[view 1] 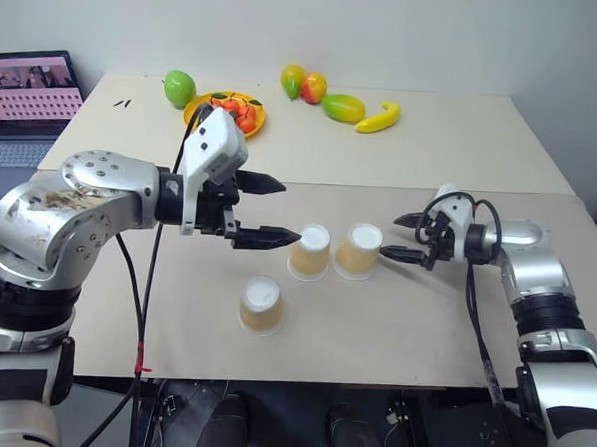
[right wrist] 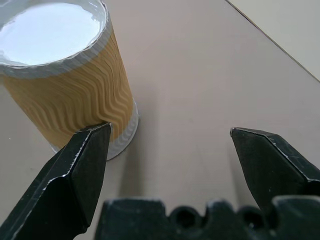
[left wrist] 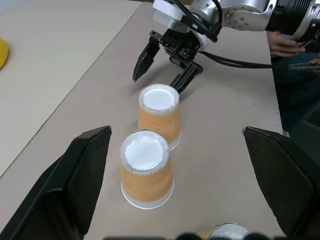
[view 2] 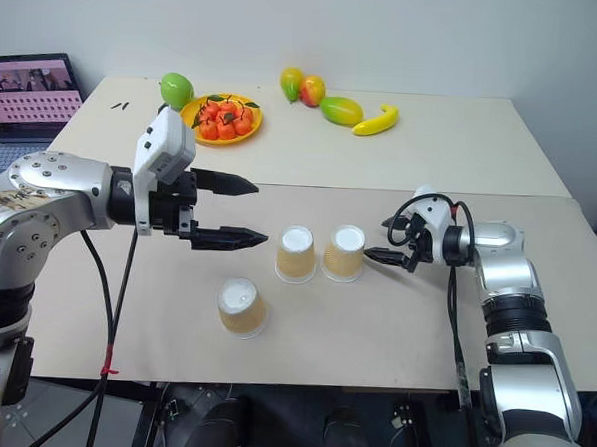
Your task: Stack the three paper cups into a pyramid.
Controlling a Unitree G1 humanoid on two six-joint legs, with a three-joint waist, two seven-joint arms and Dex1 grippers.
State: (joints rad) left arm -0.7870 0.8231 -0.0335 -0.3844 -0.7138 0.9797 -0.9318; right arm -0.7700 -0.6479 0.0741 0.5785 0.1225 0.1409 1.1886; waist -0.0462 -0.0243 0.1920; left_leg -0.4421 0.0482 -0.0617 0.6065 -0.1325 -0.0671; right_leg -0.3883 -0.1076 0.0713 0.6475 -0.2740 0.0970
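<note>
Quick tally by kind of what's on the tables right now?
Tan ribbed paper cups, upside down: 3
Loose fruit: 5, namely green, yellow-green, red-yellow, green mango-like, yellow banana
Yellow plate of small red fruit: 1
Laptop: 1
Total: 10

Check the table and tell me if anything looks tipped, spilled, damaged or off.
Nothing stands out. All three paper cups stand upside down and undented: two side by side, the third alone nearer the table's front edge. The left hand and right hand are open, flanking the pair.
</note>
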